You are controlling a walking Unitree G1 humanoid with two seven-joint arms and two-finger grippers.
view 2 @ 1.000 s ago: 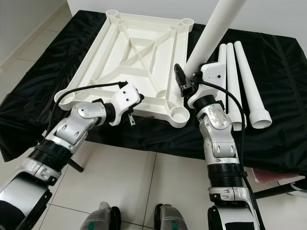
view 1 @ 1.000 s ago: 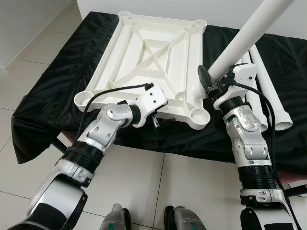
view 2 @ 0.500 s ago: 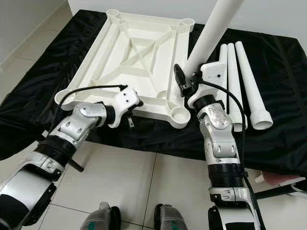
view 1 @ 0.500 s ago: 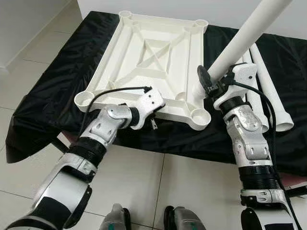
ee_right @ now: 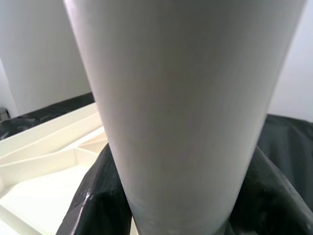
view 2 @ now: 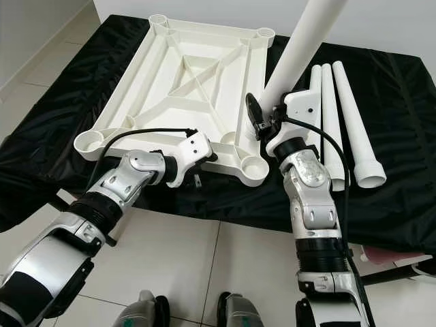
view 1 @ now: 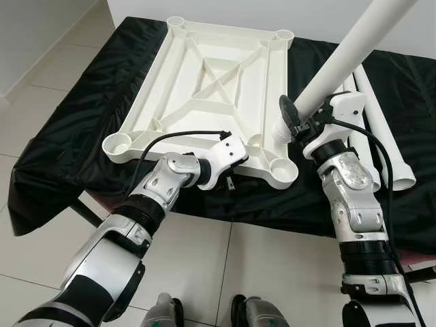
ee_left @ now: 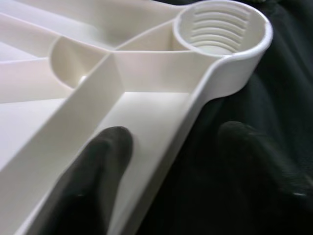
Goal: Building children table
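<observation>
We are looking down at a white tabletop [view 1: 211,82] lying upside down on a black cloth [view 1: 82,116], its ribs and four corner sockets facing up. Our left gripper [ee_left: 166,176] is reaching the near edge of the tabletop, close to the near right socket [ee_left: 222,29]; its fingers [ee_left: 95,166] are spread, one lying inside the rim and the other outside on the cloth, straddling the edge. Our right gripper [view 1: 291,122] is pinching a white leg [view 1: 347,54] near its lower end, holding it tilted up and away, with the foot of the leg just beside the near right socket [view 1: 281,169]. Three more legs [view 2: 344,119] are lying side by side on the cloth to the right of the tabletop.
</observation>
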